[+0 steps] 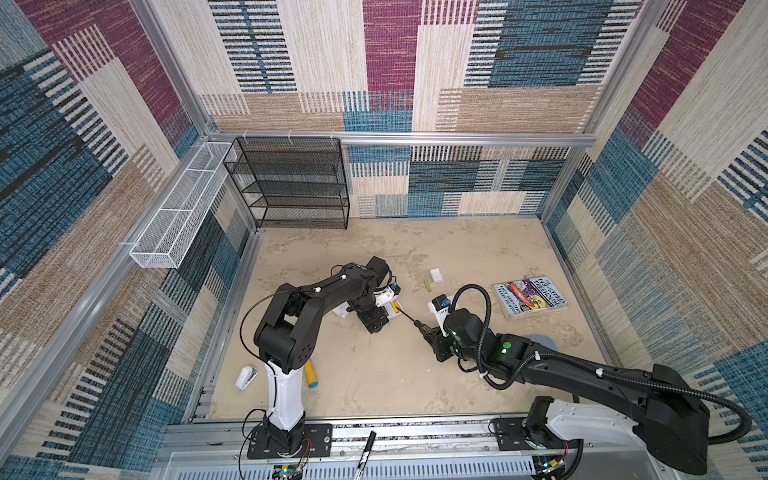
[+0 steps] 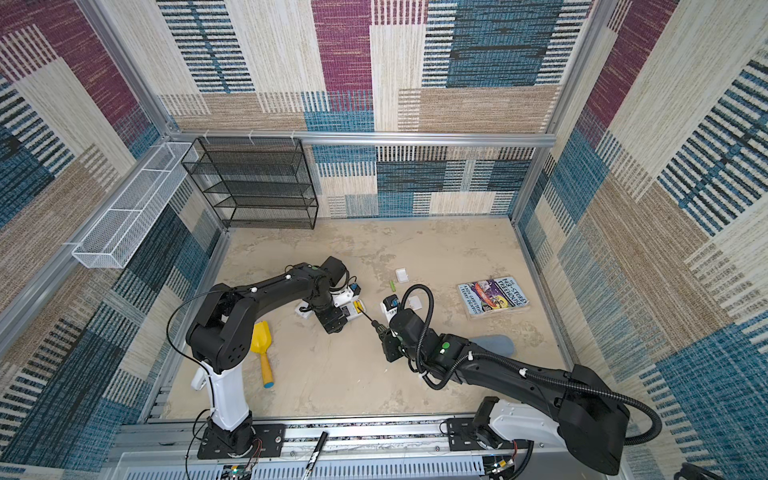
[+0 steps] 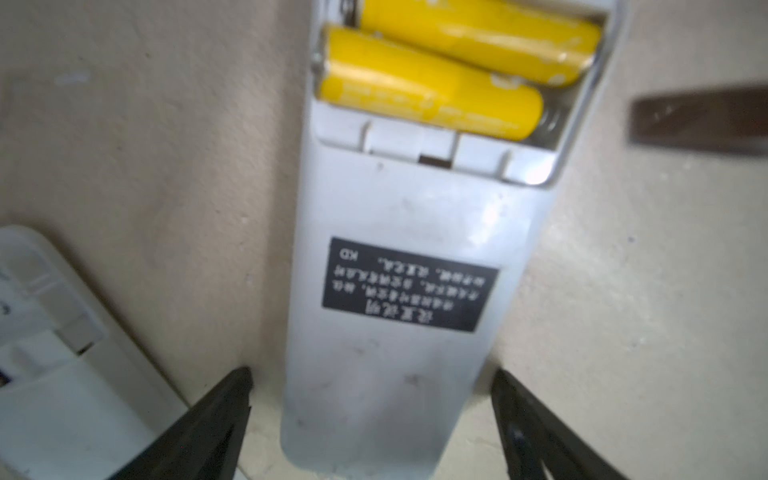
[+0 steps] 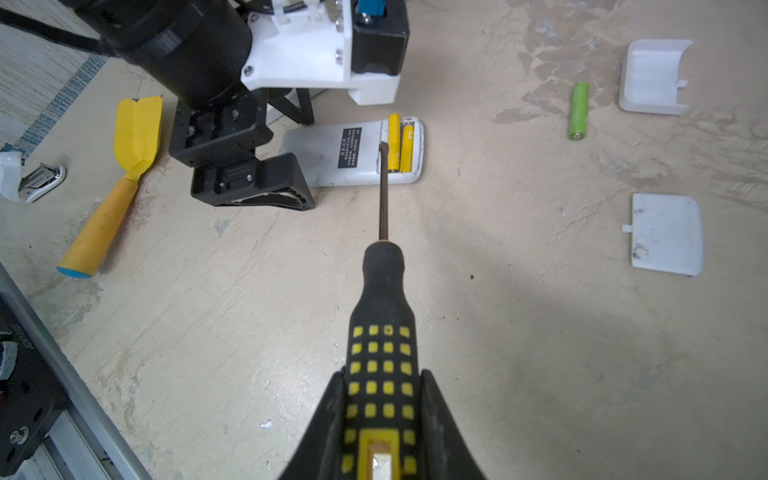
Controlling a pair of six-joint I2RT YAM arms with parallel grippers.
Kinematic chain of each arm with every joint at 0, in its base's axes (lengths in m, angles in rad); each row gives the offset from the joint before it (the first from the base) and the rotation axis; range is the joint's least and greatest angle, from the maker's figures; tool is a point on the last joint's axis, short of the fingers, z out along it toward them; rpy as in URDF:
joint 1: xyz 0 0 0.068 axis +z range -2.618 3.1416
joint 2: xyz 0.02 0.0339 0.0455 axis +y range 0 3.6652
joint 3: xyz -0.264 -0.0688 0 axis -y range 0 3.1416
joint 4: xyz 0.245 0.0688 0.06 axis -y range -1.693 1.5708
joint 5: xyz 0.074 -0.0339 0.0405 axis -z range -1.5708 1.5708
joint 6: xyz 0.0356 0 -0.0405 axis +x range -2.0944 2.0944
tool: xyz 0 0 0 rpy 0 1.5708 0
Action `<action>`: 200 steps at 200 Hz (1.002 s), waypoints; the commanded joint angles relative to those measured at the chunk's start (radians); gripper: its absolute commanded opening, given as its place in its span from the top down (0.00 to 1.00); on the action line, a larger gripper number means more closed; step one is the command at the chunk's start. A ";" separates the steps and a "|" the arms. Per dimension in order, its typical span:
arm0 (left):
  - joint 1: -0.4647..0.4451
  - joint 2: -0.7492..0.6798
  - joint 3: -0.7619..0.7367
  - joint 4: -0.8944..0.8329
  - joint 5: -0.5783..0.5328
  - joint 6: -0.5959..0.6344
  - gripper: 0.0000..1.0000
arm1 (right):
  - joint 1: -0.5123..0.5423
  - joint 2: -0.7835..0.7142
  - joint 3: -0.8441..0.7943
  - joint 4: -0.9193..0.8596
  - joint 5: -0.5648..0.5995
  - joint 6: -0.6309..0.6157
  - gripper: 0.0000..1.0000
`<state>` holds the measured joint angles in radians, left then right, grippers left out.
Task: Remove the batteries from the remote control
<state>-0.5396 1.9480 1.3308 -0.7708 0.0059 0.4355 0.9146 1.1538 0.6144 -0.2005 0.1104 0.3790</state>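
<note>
Straddling remote (image 3: 407, 291), left end effector (image 3: 372, 374) spread apart, right end effector (image 4: 382, 374) clamping screwdriver (image 4: 382, 291)

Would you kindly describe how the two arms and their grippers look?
Both arms are black with white base links, green dots and white cable ties. The right arm carries a corrugated black hose, the left arm a thin cable. Jaws are black and triangular.
</note>
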 commanded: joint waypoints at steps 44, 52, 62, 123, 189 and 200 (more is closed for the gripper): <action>-0.019 0.000 -0.029 0.046 -0.028 0.058 0.26 | -0.021 0.048 -0.005 0.089 -0.043 -0.009 1.00; -0.020 0.003 -0.028 0.045 -0.030 0.059 0.29 | -0.023 0.053 -0.002 0.083 -0.037 -0.008 1.00; -0.022 0.006 -0.026 0.047 -0.036 0.057 0.32 | -0.026 0.055 -0.001 0.076 -0.036 -0.008 1.00; -0.029 0.008 -0.022 0.062 -0.093 0.056 0.38 | -0.034 0.080 0.037 -0.004 -0.062 -0.041 1.00; -0.038 -0.015 -0.030 0.097 -0.144 0.055 0.44 | -0.039 0.128 0.084 -0.057 -0.038 -0.040 1.00; -0.040 -0.015 -0.026 0.096 -0.157 0.052 0.44 | -0.040 0.130 0.094 -0.079 -0.027 -0.037 1.00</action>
<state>-0.5789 1.9301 1.3060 -0.7311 -0.0486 0.4740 0.8757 1.2766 0.6865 -0.2234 0.0628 0.3454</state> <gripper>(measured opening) 0.602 0.255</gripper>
